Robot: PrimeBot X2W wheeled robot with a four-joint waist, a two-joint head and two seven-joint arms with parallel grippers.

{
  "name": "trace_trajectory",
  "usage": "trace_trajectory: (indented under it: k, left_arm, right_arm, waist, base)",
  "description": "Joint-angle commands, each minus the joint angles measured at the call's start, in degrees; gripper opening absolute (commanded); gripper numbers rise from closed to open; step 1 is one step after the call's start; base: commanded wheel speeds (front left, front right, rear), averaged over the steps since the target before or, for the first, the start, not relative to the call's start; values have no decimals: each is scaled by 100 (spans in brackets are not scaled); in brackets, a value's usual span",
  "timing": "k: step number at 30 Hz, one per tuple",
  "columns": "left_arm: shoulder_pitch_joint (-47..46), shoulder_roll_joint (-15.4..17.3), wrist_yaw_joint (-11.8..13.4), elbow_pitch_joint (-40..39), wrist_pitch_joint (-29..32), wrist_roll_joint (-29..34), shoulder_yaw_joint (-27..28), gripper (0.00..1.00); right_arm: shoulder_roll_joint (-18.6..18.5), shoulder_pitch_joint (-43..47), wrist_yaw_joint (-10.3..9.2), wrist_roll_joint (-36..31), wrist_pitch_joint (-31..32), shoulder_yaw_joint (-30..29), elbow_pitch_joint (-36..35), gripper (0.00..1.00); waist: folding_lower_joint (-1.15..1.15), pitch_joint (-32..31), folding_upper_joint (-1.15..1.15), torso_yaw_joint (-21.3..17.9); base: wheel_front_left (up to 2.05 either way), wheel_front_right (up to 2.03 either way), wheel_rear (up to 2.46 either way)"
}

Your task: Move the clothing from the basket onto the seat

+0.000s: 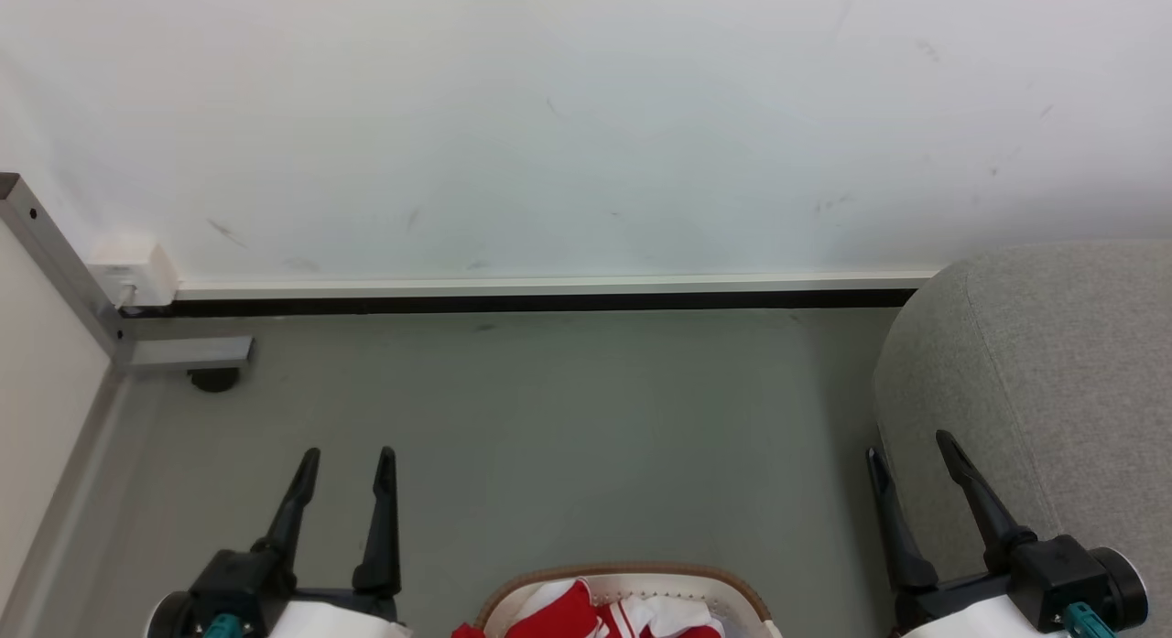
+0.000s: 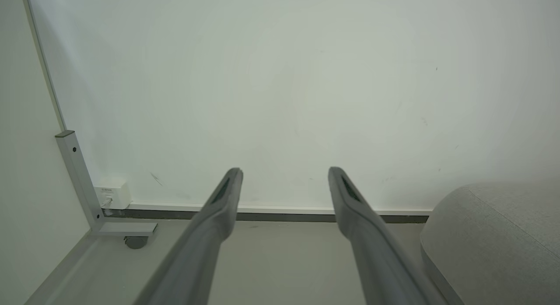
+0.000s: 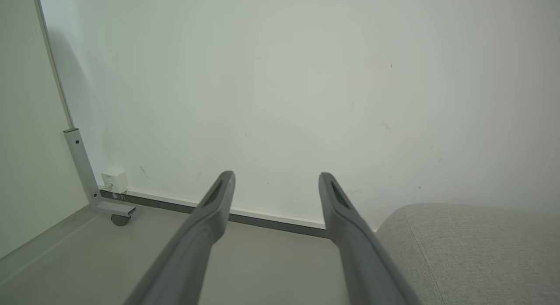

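Grey floor (image 1: 568, 418), white wall (image 1: 586, 116): left claw (image 1: 349, 451) and right claw (image 1: 908, 444) spread wide, empty, seemingly poised for the basket (image 1: 632, 569) and its clothing (image 1: 568, 615).

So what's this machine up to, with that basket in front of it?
It's a robot meant to move laundry onto a couch, and it hasn't picked anything up yet. Its left gripper and right gripper are both open and hold nothing. The red and white clothing lies in the basket between them. The grey seat stands on the robot's right.
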Motion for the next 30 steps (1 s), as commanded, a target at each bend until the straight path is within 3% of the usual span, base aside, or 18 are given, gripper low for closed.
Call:
trace_trajectory:
  k: [1,14,30]
  left_arm:
    - [26,15,-1,1,-6,-20,4,100]
    - [-30,15,-43,140,-6,36,-39,100]
    - [-442,30,-220,780,-6,320,-233,100]
  right_arm:
    - [3,-85,-12,10,0,3,9,100]
    - [3,-106,-12,35,0,53,30,100]
    - [-3,-356,-12,379,0,75,6,100]
  waist:
    - [0,9,0,-10]
    - [0,73,0,-94]
    - [0,782,0,-676]
  base:
    - [0,0,0]
    - [0,0,0]
    - [0,0,0]
